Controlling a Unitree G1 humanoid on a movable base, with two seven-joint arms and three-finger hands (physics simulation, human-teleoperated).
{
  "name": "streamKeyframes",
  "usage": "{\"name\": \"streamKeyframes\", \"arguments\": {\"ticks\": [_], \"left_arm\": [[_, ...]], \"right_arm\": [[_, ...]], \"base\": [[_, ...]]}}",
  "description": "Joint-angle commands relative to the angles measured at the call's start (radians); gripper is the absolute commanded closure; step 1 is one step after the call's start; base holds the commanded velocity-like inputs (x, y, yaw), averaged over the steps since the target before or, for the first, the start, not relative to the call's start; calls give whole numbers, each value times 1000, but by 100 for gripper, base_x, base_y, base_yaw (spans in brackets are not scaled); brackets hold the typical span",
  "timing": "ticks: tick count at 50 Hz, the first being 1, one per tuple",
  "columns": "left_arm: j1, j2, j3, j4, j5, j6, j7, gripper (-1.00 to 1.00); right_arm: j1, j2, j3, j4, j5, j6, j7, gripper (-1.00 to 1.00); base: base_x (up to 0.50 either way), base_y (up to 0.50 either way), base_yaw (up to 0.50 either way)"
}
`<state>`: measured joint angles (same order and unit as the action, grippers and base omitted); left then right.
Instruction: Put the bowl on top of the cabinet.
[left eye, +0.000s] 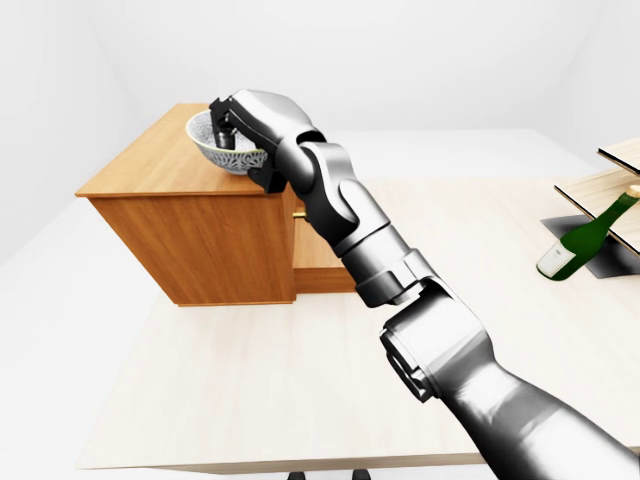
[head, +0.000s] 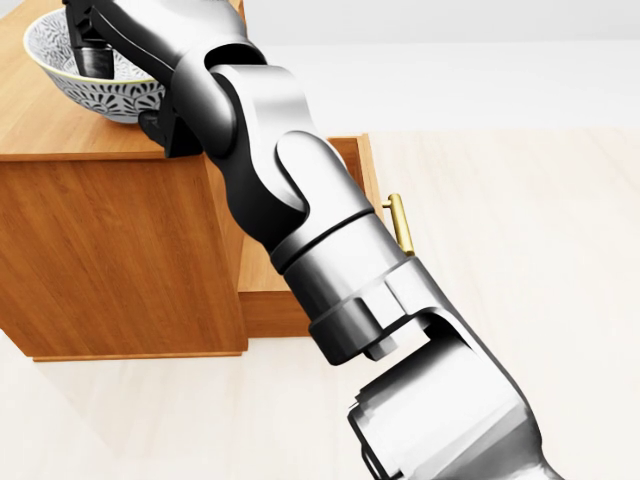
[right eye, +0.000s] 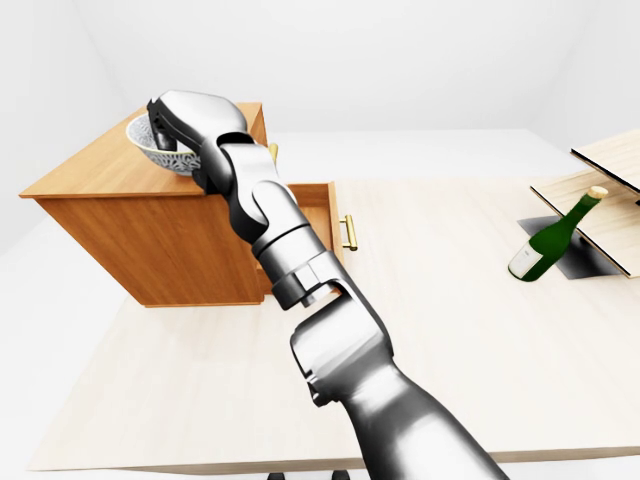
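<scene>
A white bowl (head: 112, 92) with a dark leaf pattern is over the right end of the wooden cabinet's top (left eye: 150, 165), in the upper left of all views. My right hand (left eye: 226, 128) is shut on it: dark fingers (head: 92, 55) reach inside the bowl over its rim, and the rest of the hand is under its right side. Whether the bowl's base touches the cabinet top I cannot tell. My right arm (head: 300, 230) runs from the bottom right up to the bowl and hides part of the cabinet's right side. The left hand is out of view.
A lower drawer (right eye: 318, 212) stands pulled out to the cabinet's right, its gold handle (head: 400, 222) beside my forearm. A green bottle (left eye: 585, 235) stands by wooden shelving (left eye: 622, 182) at the far right. The cabinet sits on a pale wooden table top (left eye: 250, 370).
</scene>
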<state>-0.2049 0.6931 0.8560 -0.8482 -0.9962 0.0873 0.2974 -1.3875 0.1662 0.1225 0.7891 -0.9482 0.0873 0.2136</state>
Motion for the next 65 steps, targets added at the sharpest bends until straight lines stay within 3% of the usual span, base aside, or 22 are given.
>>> {"name": "streamKeyframes", "arguments": {"ticks": [1,40,61,63,64,65], "left_arm": [[-1,1,-1,0,-1,0,2,-100],[-1,7,3,3,-9,0,6,-100],[1,11,10,4,-18,0,11,-100],[1,12,9,5,-17,0,11,-100],[1,12,11,4,-20,0,12,-100],[1,12,11,4,-20,0,13,-100]], "right_arm": [[2,-4,-10,15,7,0,-39,100],[-45,-27,-18,138,16,0,-102,100],[-15,-5,-4,129,-2,0,-109,100],[-13,-5,-5,127,-3,0,-109,76],[-11,-5,-4,128,-5,0,-112,23],[-11,-6,-4,129,-6,0,-113,-51]], "base": [[0,0,0],[0,0,0],[0,0,0],[0,0,0],[0,0,0],[0,0,0]]}}
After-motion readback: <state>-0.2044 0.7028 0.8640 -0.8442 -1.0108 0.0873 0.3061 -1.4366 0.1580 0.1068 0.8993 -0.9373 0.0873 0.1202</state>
